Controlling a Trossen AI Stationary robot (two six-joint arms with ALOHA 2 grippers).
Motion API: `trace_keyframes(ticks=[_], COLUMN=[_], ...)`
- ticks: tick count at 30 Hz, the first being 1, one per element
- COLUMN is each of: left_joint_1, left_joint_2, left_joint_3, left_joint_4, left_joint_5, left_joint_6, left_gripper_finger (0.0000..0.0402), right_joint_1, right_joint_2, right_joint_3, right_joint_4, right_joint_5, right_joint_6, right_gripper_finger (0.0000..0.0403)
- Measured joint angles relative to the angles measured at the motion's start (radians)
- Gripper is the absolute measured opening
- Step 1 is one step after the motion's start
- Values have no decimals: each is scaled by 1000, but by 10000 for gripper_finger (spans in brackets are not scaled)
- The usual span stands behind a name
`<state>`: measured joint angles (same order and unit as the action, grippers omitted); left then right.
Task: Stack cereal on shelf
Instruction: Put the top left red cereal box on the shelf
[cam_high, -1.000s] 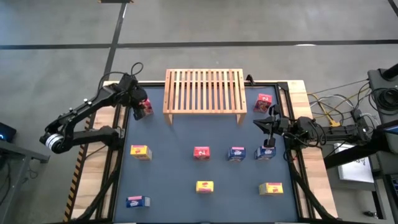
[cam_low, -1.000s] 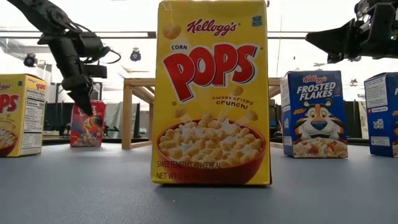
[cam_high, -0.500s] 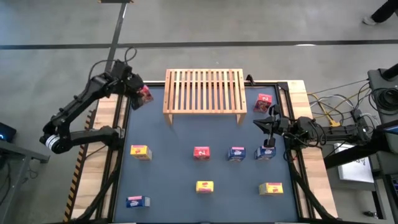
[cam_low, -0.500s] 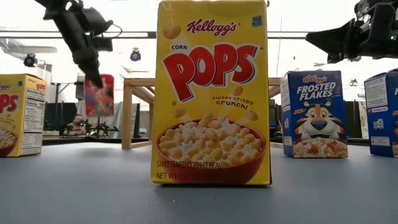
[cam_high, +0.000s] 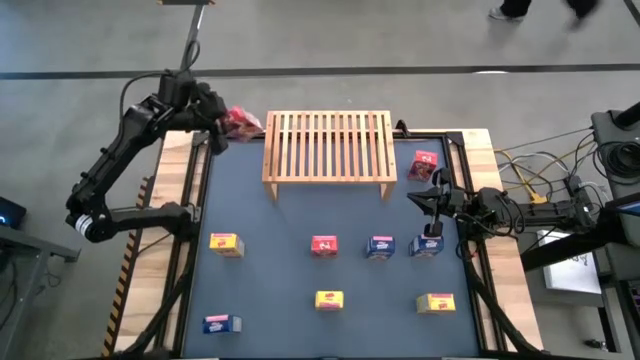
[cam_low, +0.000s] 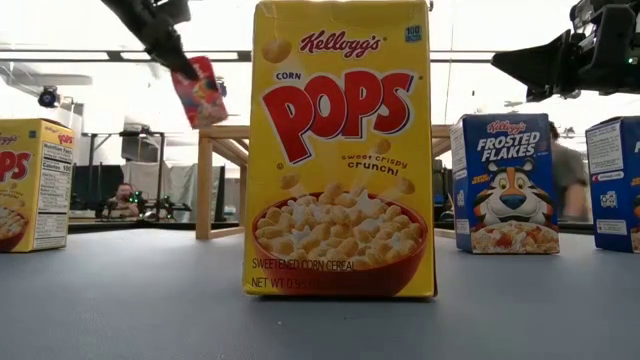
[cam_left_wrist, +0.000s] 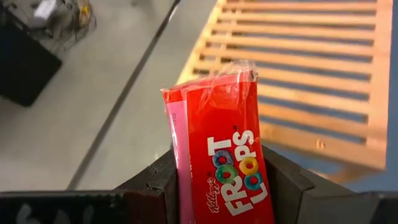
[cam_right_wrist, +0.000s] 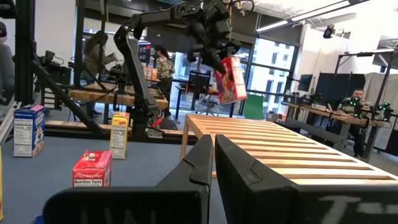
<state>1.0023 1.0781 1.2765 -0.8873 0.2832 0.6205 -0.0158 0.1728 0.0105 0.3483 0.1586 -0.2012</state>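
In the high view, the left gripper is in the upper left of the frame, raised above the table's far left corner, just beside the left end of the wooden slatted shelf. Its fingers are clamped on a red Froot Loops box. The left wrist view shows this well: the red box stands between the two dark fingers, pressed on both sides, with the slats of the shelf behind it. In the low view, the same box hangs tilted in the upper left of the frame, above the level of the shelf top.

The right gripper is at the right side of the high view, over the table near its right edge, with its fingers closed together and holding nothing. In the right wrist view the two fingers touch each other.

The other cereal boxes stand on the blue table. A red box is to the right of the shelf. In the middle row stand a yellow box, a red box, and two blue boxes. Nearer the bottom of the frame there are a blue box, a yellow Corn Pops box and another yellow box. The shelf top is bare.
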Motion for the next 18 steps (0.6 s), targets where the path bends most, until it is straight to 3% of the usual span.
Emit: trace_keyframes(ticks=[13,18], left_joint_1=[1,1], left_joint_2=[163,240], left_joint_3=[5,53], left_joint_4=[212,213], left_joint_5=[112,146], left_joint_6=[57,97], left_gripper_finger=[141,141], right_joint_1=[0,0], right_joint_2=[0,0], right_joint_3=[0,0], right_joint_4=[0,0], right_joint_5=[0,0], right_joint_6=[0,0], right_gripper_finger=[9,9])
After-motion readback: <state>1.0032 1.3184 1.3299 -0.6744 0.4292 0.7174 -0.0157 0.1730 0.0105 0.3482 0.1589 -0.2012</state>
